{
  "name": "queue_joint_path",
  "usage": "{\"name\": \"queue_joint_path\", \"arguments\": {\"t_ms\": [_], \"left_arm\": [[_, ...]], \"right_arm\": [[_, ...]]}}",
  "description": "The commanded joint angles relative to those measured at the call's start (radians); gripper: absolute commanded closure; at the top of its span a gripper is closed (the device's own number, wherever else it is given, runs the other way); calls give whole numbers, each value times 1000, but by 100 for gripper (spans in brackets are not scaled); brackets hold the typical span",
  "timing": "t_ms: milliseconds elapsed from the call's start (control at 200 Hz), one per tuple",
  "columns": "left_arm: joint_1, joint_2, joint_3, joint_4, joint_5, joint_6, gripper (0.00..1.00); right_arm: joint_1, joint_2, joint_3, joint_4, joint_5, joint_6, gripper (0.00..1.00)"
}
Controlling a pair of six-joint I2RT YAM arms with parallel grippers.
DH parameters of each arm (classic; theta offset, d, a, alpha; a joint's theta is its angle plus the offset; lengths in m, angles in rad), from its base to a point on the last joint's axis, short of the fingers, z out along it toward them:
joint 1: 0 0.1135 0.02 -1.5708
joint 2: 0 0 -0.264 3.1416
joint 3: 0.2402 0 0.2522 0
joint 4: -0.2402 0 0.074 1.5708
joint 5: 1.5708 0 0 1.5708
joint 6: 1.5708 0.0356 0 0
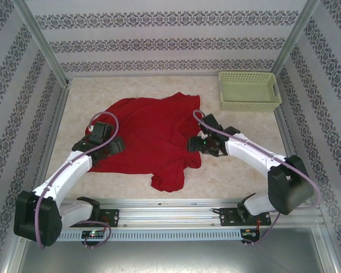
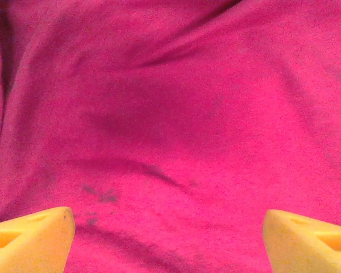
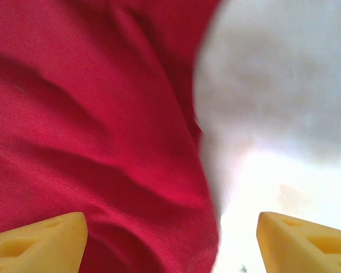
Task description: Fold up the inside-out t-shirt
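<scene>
Holding both arms low over the inside-out t-shirt (image 1: pixel 153 139), which lies rumpled and spread in the middle of the table (image 1: pixel 244 170), I read both pincers as released. The left pincer (image 2: pixel 167 236) gapes above a creased panel. The right pincer (image 3: pixel 170 239) straddles the garment's right edge, half over bare table. Risks, in my judgement: a pinch here may catch one layer only, or drag and bunch the cloth. The right fingers may close on nothing if the edge slips. The basket (image 1: pixel 249 91) stands well apart.
</scene>
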Motion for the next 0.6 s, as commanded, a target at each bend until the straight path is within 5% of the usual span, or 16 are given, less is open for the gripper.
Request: {"name": "queue_joint_path", "arguments": {"t_ms": [0, 215, 400, 595], "left_arm": [[42, 44, -32, 37, 75, -20, 14], [45, 191, -61, 139, 221, -75, 24], [-56, 192, -102, 176, 246, -127, 33], [-288, 175, -107, 181, 240, -228, 38]], "right_arm": [[8, -28, -88, 95, 1, 121, 21], [22, 75, -93, 209, -75, 170, 31], [-36, 107, -49, 143, -17, 135, 64], [-185, 14, -110, 90, 22, 100, 92]]}}
